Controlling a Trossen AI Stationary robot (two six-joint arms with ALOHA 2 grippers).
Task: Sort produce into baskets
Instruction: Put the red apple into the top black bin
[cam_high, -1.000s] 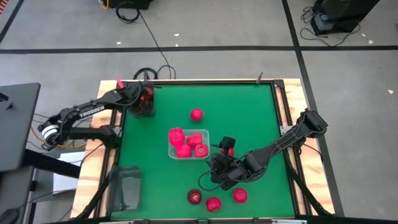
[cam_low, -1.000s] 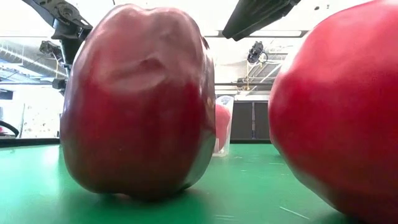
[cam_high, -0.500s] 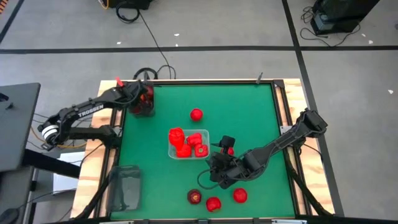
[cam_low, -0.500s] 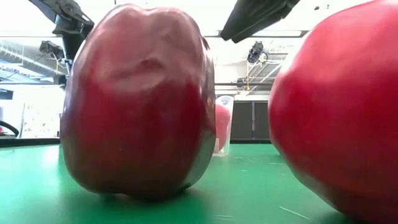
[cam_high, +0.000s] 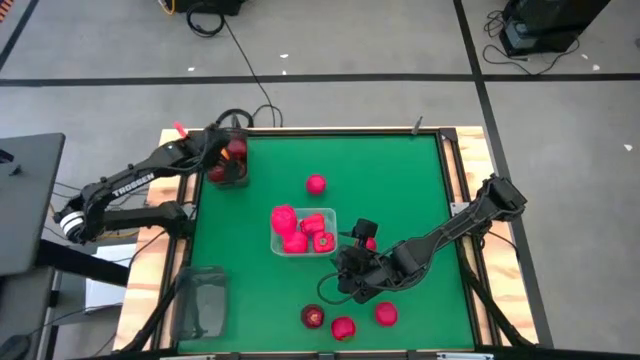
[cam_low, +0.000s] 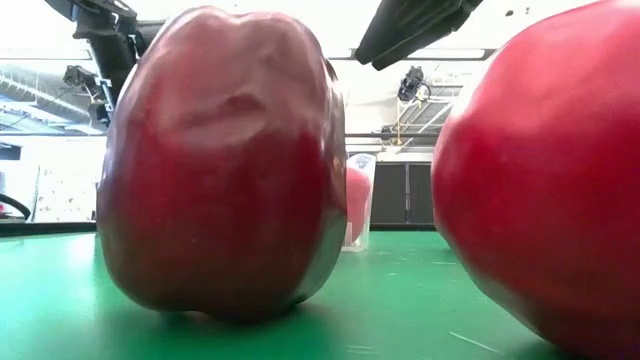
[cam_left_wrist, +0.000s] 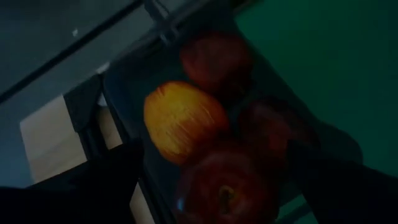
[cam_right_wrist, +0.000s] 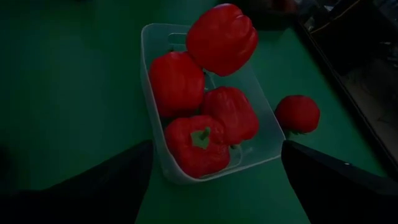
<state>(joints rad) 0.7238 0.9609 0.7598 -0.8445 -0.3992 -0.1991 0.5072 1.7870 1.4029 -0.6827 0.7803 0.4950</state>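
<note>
Your left gripper (cam_high: 222, 158) hangs over the smoky bin (cam_high: 228, 172) at upper left; it is wide open. Your right gripper (cam_high: 345, 265), spread wide, sits beside the clear bin (cam_high: 300, 249) of peppers (cam_right_wrist: 198, 143) at centre frame.

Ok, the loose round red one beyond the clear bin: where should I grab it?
Likely from straight above, fingers across the widest middle of the round red fruit. It sits alone on the green table, clear of the clear bin, so any side is open.

3 bins (cam_high: 302, 232), ~12 produce (cam_high: 316, 184)
</note>
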